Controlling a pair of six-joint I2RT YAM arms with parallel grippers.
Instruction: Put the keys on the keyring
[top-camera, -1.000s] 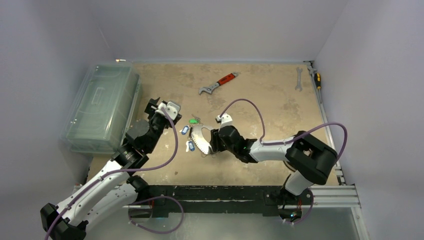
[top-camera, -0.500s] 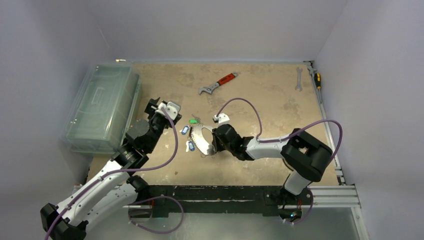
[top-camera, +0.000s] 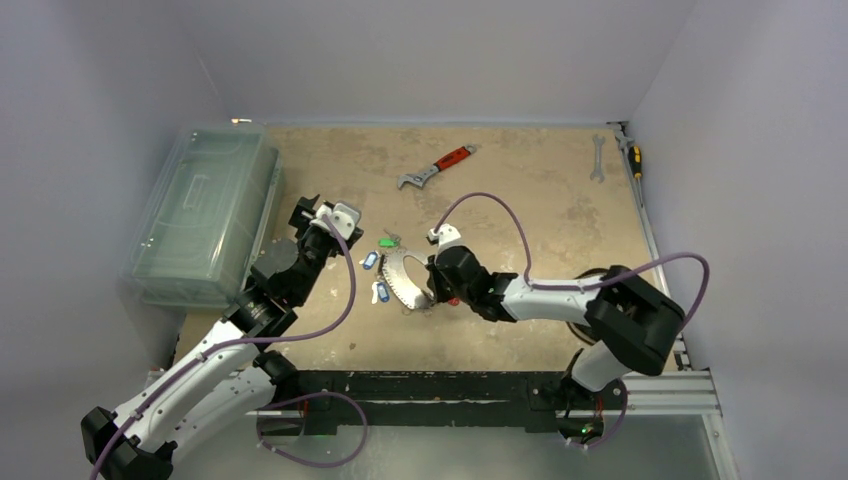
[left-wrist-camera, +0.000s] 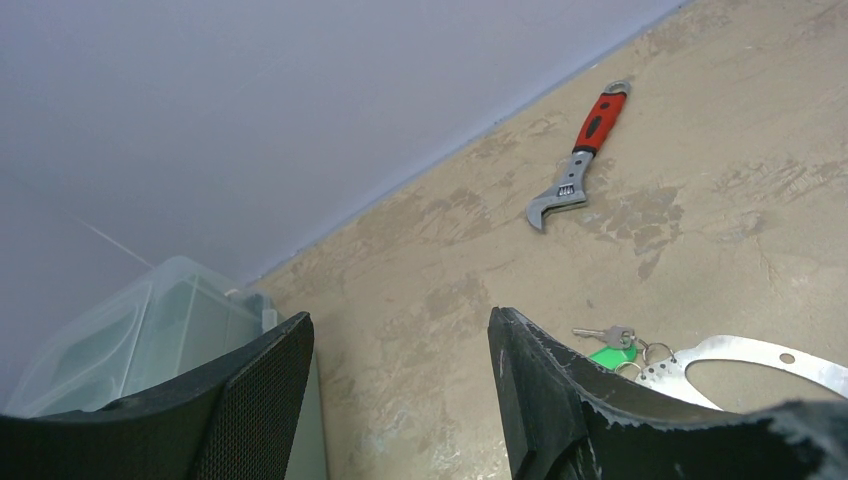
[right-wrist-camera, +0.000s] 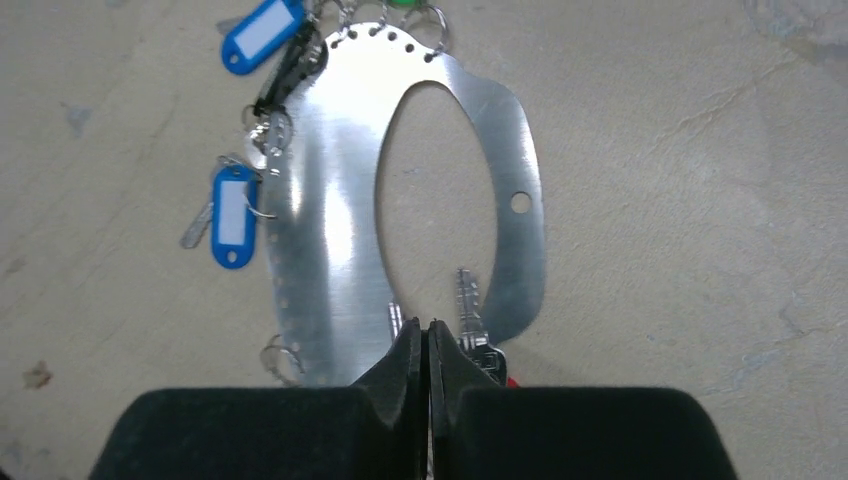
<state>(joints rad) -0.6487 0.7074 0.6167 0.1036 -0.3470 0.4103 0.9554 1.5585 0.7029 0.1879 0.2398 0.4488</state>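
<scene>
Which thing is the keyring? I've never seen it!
Look at the middle of the sandy-brown table, right at the tip of the right arm's tool. The keyring lies flat there, a shiny silver plate with a big oval hole. It is far bigger than the small blue-tagged keys at its edge.

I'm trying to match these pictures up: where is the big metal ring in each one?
Top view: the ring lies just left of centre.
Left wrist view: bottom right corner.
Right wrist view: fills the middle.
Shared landmark: the green tag at its rim, barely in the right wrist view.
</scene>
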